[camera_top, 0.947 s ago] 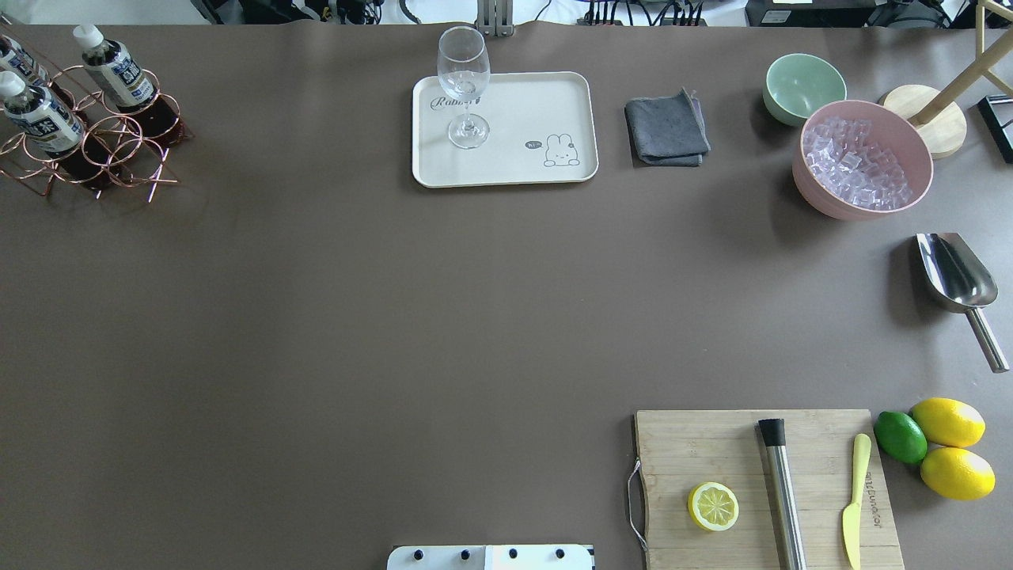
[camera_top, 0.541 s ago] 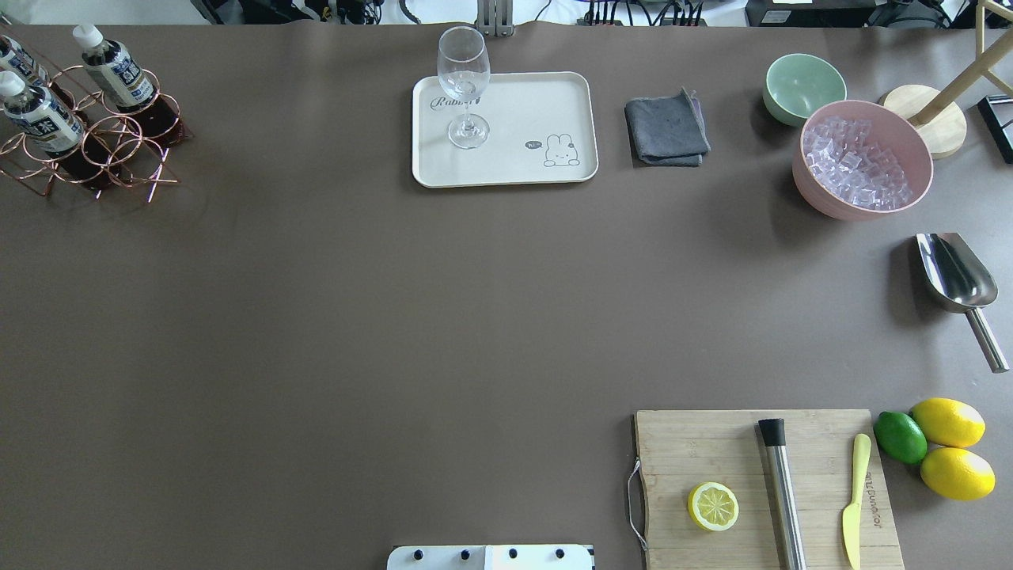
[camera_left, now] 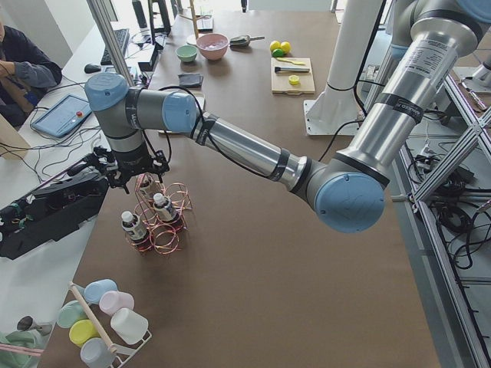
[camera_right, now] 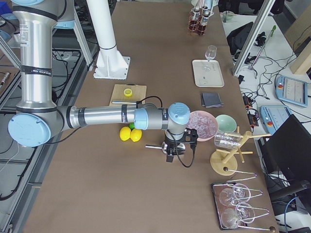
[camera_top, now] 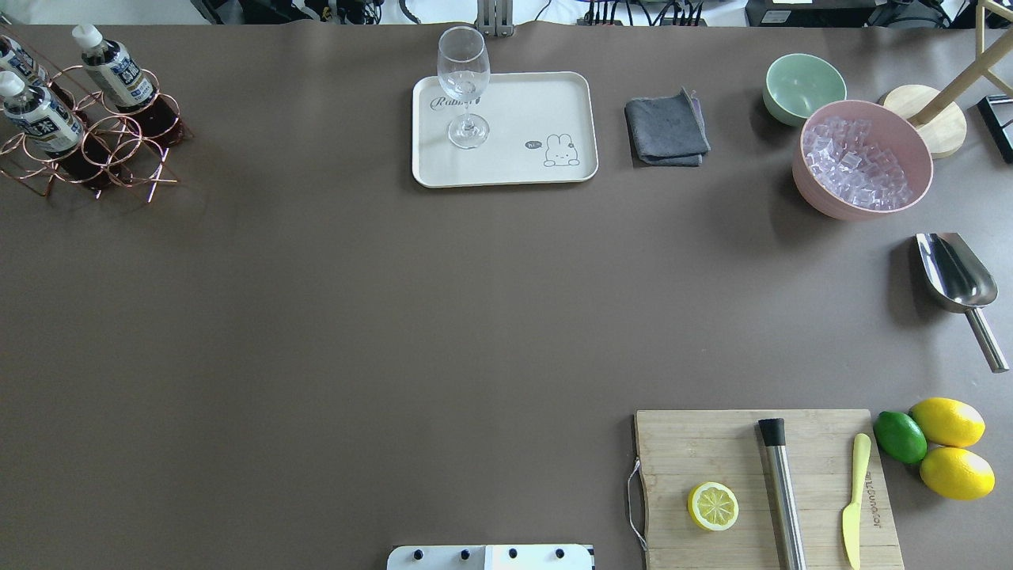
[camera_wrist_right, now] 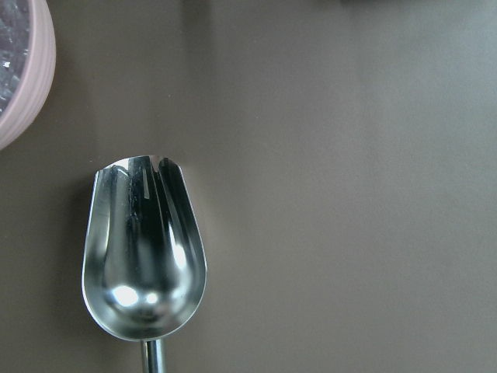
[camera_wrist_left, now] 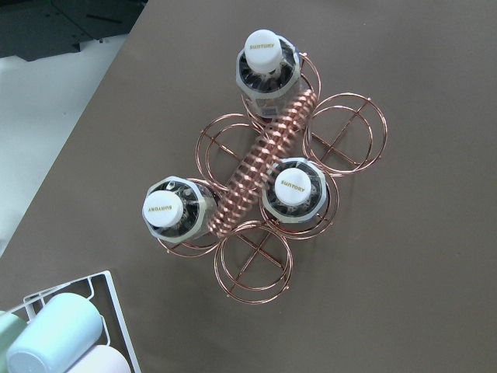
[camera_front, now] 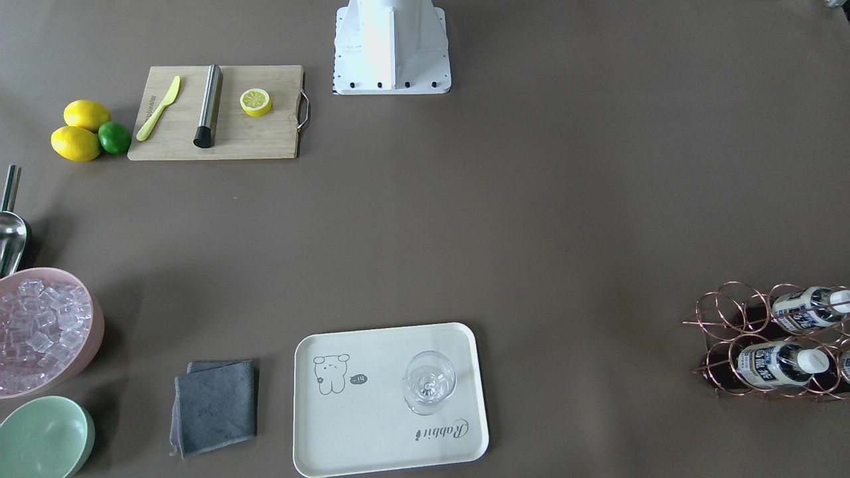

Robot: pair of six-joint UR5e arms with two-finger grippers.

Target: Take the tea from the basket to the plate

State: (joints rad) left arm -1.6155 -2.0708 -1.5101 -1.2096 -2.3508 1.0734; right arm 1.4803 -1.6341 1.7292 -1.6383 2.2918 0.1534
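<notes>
— Looking for the tea [camera_wrist_left: 292,192]?
— Upright in the basket [camera_wrist_left: 345,132], well apart from the plate [camera_top: 522,103].
— Checking jaws on left gripper [camera_left: 138,178] and right gripper [camera_right: 170,155]?
— Spread, either one.

Left arm [camera_left: 245,149]: reaches out long from a bent elbow to the basket [camera_left: 157,222], forearm nearly level, wrist turned straight down.
Left gripper [camera_left: 136,175]: hangs directly above the basket, pointing down at it; fingers spread wide.
Right arm [camera_right: 107,116]: stretches out level toward the table end far from the basket, wrist bent down.
Right gripper [camera_right: 171,154]: points down, high over the tabletop, well apart from the basket; fingers likewise spread wide.
</notes>
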